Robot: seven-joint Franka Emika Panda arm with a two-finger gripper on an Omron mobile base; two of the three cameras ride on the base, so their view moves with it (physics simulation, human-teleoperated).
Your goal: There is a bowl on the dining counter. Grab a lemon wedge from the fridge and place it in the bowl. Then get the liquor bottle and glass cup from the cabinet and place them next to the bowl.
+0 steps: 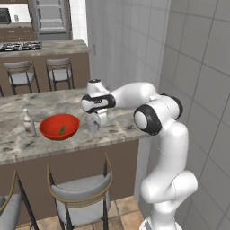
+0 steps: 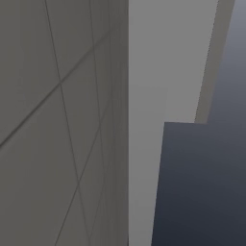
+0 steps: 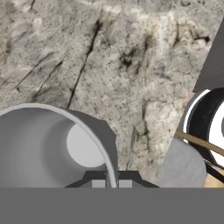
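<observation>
The gripper [image 1: 95,120] pinches the rim of the cup [image 1: 93,124], which stands on the counter [image 1: 54,104] just right of the bowl [image 1: 59,126]. The wedge [image 1: 61,130] lies in the bowl. The bottle [image 1: 28,122] stands just left of the bowl; its label is unreadable.

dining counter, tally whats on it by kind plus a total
bowl: 1
lemon wedge (inside the bowl): 1
bottle: 1
glass cup (in the gripper): 1
total: 4
</observation>
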